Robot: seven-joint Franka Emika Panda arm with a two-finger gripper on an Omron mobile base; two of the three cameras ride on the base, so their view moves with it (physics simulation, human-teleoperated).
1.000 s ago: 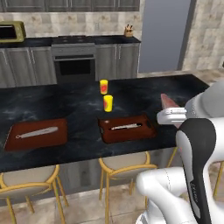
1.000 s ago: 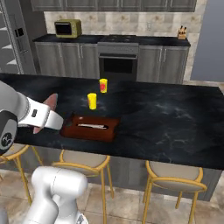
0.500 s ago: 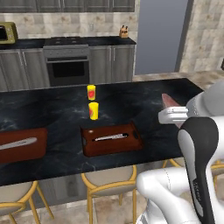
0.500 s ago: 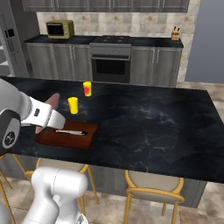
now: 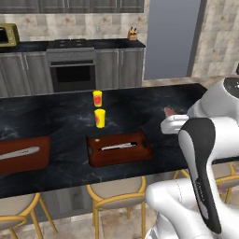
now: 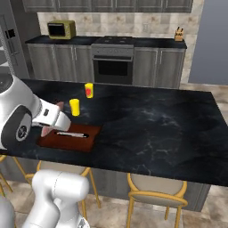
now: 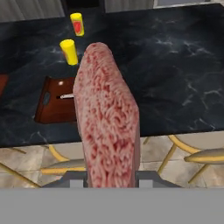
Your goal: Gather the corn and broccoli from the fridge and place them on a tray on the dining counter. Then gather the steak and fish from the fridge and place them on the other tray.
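Steak (image 7: pixel 108 118), pinkish-red and marbled, stands on edge between the fingers of the gripper (image 7: pixel 109 177), which is closed on its lower end; it rises so tall in the hand view that it blocks the middle of the dining counter (image 7: pixel 175 65) behind it. In the left base view just a pink tip of the steak (image 5: pixel 169 112) pokes out past the white arm, over the near right part of the dining counter (image 5: pixel 51 121); in the right base view it shows as a pink sliver (image 6: pixel 46 130) at the counter's (image 6: pixel 151 124) near left edge, mostly masked by the arm. Two brown trays lie on the counter: the nearer tray (image 5: pixel 119 148) holds one slim silvery thing, too small to name, and the second tray (image 5: pixel 23 155), further left along the counter, is cut off by the picture edge and bears a similar pale shape. Two yellow cups with red labels stand on the counter beyond the nearer tray, the near cup (image 5: pixel 100 117) and the far cup (image 5: pixel 97 98). Yellow-framed stools (image 5: pixel 116 193) tuck under the counter's near edge, partly hidden by it.
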